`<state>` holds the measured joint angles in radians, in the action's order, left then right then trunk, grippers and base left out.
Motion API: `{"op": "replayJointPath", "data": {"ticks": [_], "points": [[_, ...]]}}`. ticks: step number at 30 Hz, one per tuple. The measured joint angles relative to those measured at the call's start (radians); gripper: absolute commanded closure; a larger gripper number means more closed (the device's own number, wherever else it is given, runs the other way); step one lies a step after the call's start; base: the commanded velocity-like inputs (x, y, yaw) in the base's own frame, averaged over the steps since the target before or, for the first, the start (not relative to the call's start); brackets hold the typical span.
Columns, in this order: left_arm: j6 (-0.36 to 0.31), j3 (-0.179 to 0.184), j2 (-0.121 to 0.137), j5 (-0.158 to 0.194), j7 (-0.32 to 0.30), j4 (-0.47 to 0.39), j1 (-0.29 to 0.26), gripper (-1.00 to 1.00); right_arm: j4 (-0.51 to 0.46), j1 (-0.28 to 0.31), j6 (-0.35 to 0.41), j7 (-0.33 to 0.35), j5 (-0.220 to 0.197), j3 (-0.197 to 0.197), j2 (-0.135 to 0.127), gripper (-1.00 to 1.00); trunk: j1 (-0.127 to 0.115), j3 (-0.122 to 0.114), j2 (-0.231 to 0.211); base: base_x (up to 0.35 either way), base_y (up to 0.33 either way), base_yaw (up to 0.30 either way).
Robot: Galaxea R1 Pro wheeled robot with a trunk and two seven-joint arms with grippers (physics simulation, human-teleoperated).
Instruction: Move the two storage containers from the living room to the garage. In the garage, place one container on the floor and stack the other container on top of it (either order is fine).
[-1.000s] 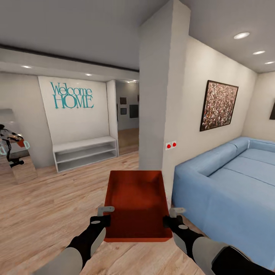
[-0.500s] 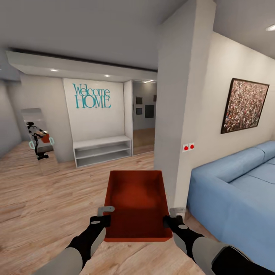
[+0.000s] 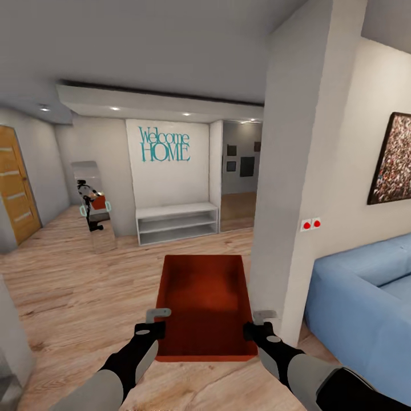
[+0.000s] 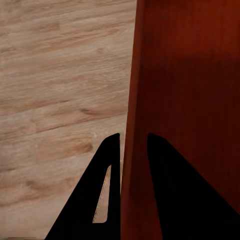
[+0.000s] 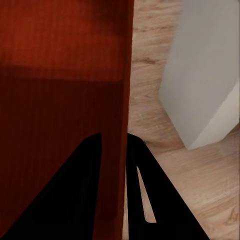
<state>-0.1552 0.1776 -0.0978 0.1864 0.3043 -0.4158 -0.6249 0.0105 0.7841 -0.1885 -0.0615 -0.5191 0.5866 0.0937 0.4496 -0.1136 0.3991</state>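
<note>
left end effector [image 3: 152, 321] is clamped on the left side wall of the storage container [image 3: 202, 302], one finger inside the bin and one outside, and you can see the thin orange-red wall pinched between the dark fingers [image 4: 107, 190] in the left wrist view. right end effector [image 3: 259, 322] does the same thing on the opposite wall, fingers [image 5: 142, 195] closed on either side of it. so the container is held up between both arms, right in front of the robot, open side up, roughly level, well above the light wood-plank floor [image 3: 74, 297]. nothing visible inside it, just the red bottom.

going outward: just to the right of the bin there's a pale wall corner / pillar [image 3: 297, 171] with two red buttons [image 3: 311, 224] on it, and past that the blue sofa [image 3: 365, 291] with a speckled picture [image 3: 394, 160] hanging above. straight ahead across the floor is a white low shelf unit [image 3: 177, 222] under teal "welcome home" lettering [image 3: 164, 144]. left of that a standing mirror [image 3: 96, 205] shows a small reflection of the robot holding something orange. a wooden door [image 3: 17, 188] sits at the far left, and a hallway opening [image 3: 240, 177] with dark frames on the wall is beside the shelf.
</note>
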Motion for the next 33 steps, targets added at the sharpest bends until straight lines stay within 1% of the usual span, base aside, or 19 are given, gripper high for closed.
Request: {"op": "replayJointPath", "data": {"ticks": [25, 28, 33], "points": [[0.001, -0.001, 0.0, 0.0, 0.0, 0.002, 0.0, 1.0, 0.001, 0.0, 0.0, 0.0, 0.001, 0.0, 0.0, 1.0, 0.0, 0.0, 0.0, 0.0, 0.0, 0.282], [0.0, 0.0, 0.0, 0.0, 0.0, 0.0, 0.0, 1.0, 0.0, 0.0, 0.0, 0.001, 0.0, 0.0, 0.0, 1.0, 0.0, 0.0, 0.0, 0.0, 0.0, 0.169], [0.003, 0.0, -0.001, 0.0, 0.0, 0.0, 0.0, 1.0, -0.002, 0.0, -0.001, 0.001, -0.001, 0.002, -0.002, 1.0, 0.0, 0.0, 0.0, 0.042, 0.0, 0.01]]}}
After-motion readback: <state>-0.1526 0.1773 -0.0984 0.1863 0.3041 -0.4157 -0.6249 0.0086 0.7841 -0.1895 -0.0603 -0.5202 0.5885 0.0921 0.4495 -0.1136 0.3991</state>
